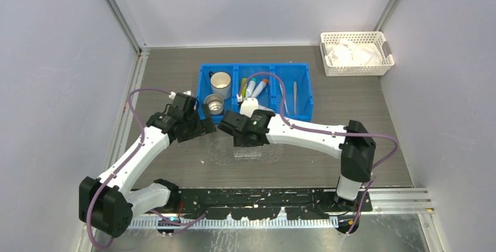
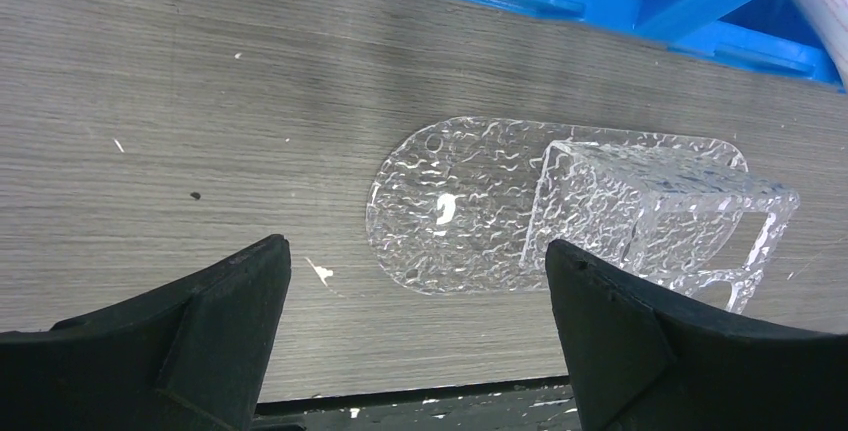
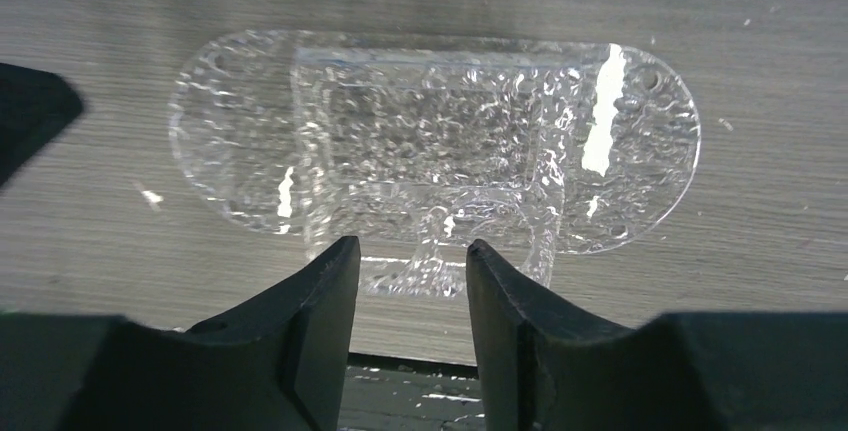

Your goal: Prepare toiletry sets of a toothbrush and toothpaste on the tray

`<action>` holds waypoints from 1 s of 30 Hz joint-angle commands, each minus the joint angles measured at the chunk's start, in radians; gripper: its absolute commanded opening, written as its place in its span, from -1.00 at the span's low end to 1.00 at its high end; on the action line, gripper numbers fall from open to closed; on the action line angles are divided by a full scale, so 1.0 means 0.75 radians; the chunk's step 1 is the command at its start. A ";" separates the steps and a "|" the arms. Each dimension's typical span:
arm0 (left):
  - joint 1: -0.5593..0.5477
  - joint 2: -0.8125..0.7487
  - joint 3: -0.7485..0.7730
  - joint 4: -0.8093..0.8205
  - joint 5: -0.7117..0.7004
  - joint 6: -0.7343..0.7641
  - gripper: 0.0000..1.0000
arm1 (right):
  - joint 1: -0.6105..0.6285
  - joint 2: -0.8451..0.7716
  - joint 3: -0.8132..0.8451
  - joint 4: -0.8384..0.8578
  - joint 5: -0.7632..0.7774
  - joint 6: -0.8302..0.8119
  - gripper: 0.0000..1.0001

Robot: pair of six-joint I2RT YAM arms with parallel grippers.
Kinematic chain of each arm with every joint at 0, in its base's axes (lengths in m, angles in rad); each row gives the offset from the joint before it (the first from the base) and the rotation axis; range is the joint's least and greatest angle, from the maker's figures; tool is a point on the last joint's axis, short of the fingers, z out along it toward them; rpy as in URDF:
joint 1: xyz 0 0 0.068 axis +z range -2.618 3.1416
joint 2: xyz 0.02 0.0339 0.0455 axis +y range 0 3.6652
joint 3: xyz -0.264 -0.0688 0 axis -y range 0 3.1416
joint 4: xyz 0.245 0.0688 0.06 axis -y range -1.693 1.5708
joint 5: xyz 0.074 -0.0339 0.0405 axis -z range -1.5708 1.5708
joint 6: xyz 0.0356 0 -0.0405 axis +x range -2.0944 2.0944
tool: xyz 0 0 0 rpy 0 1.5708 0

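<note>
The clear textured tray (image 1: 245, 154) lies on the wooden table, in front of the blue bin. It shows in the left wrist view (image 2: 470, 201) and the right wrist view (image 3: 430, 141); a clear box-shaped piece sits on it. The toiletry sets (image 1: 250, 87), green and reddish-white packets, lie in the bin's middle compartment. My left gripper (image 1: 203, 126) (image 2: 417, 246) is wide open and empty, above the table left of the tray. My right gripper (image 1: 226, 123) (image 3: 405, 246) is partly open and empty, above the tray's near edge.
The blue three-compartment bin (image 1: 304, 71) holds two metal cups (image 1: 220, 81) in its left part and thin metal tools (image 1: 294, 97) in its right part. A white lattice basket (image 1: 357, 53) with white contents stands at the back right. Walls close in both sides.
</note>
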 commanded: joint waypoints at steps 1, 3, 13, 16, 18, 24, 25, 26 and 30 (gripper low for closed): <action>0.007 -0.044 0.072 -0.042 -0.036 0.042 0.99 | 0.008 -0.176 0.162 -0.070 0.117 -0.063 0.03; 0.009 -0.046 0.085 -0.041 -0.037 0.059 1.00 | -0.011 -0.204 0.199 -0.095 0.133 -0.117 0.09; 0.036 0.125 0.264 0.081 -0.023 0.159 0.99 | -0.529 -0.353 0.088 0.202 -0.242 -0.515 0.05; 0.060 0.282 0.398 0.083 -0.015 0.183 0.99 | -0.640 -0.173 0.252 0.224 -0.385 -0.595 0.01; 0.072 0.360 0.488 0.076 -0.019 0.203 1.00 | -0.652 0.013 0.487 0.139 -0.431 -0.664 -0.07; 0.124 0.555 0.647 0.163 0.033 0.243 0.90 | -0.654 0.497 1.180 -0.084 -0.536 -0.747 -0.08; 0.129 0.621 0.709 0.157 0.045 0.254 0.85 | -0.656 0.558 1.269 -0.109 -0.542 -0.752 -0.08; 0.132 0.652 0.752 0.156 0.050 0.265 0.79 | -0.663 0.574 1.289 -0.116 -0.553 -0.753 -0.08; 0.134 0.819 0.853 0.222 0.114 0.264 0.41 | -0.689 0.500 1.105 -0.021 -0.577 -0.724 -0.08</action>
